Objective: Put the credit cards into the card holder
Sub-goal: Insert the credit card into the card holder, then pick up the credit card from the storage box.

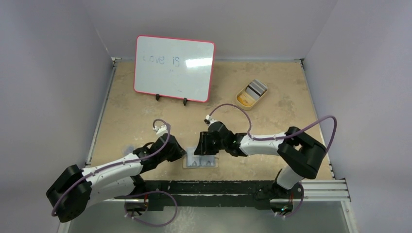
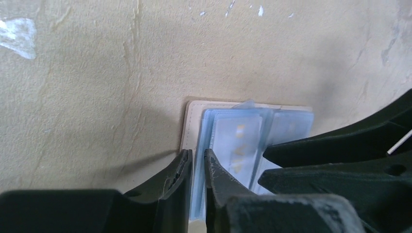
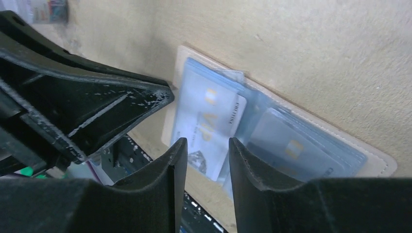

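Note:
The tan card holder (image 1: 200,161) lies open on the table near the front edge, between both grippers. In the left wrist view, my left gripper (image 2: 198,162) is nearly shut on the bluish left pocket edge of the card holder (image 2: 192,124). A bluish credit card (image 3: 209,121) with gold letters sits partly in the left pocket, its lower end sticking out. My right gripper (image 3: 204,145) is open just above that card's exposed end, touching nothing. A second card (image 3: 286,145) sits inside the right pocket. In the top view the left gripper (image 1: 180,154) and right gripper (image 1: 199,147) are close together.
A tan oval dish (image 1: 244,98) at the back right holds grey cards (image 1: 256,89). A red-rimmed whiteboard (image 1: 175,68) stands at the back. The black front rail (image 1: 218,187) runs just in front of the holder's near edge.

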Tool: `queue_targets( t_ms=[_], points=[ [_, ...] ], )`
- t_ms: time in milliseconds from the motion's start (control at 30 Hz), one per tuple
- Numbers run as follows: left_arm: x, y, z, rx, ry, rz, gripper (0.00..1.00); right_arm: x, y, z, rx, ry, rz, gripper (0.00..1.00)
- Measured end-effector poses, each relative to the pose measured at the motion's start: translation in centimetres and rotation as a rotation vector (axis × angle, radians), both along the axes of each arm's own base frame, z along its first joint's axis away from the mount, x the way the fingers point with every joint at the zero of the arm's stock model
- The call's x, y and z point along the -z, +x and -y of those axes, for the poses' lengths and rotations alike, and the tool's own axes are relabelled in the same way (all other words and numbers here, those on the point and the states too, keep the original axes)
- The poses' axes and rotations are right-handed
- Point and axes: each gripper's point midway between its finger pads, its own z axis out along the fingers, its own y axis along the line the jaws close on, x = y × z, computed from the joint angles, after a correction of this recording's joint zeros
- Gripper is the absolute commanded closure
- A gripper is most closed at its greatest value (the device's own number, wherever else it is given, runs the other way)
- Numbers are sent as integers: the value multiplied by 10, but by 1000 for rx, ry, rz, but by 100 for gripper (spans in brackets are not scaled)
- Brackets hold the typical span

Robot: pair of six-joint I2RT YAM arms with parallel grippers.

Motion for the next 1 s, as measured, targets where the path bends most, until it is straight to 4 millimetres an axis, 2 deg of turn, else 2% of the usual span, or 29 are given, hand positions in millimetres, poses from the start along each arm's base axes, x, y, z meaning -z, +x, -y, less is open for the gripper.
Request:
queue_targets(
  t_ms=[67,167,300,467,700,833,1000],
  points=[
    [-6,2,-2,0,8,17,69,-10,4,1,-11,-9,37,58],
    [-18,6,-2,-5,4,49,60,-37,20,2,-13,-9,135,55],
    [-29,9,-3,-3,4,79,45,-70,62,23,45,-60,290,54],
    [-47,12,-4,19,25,111,42,-91,122,71,153,-252,451,53],
    [-66,14,-8,59,64,155,41,-130,189,126,245,-502,665,50],
    [-68,12,-9,74,71,160,40,-119,220,163,294,-685,688,48],
    [-69,10,-9,82,68,160,40,-84,260,216,310,-914,606,46]
  ],
)
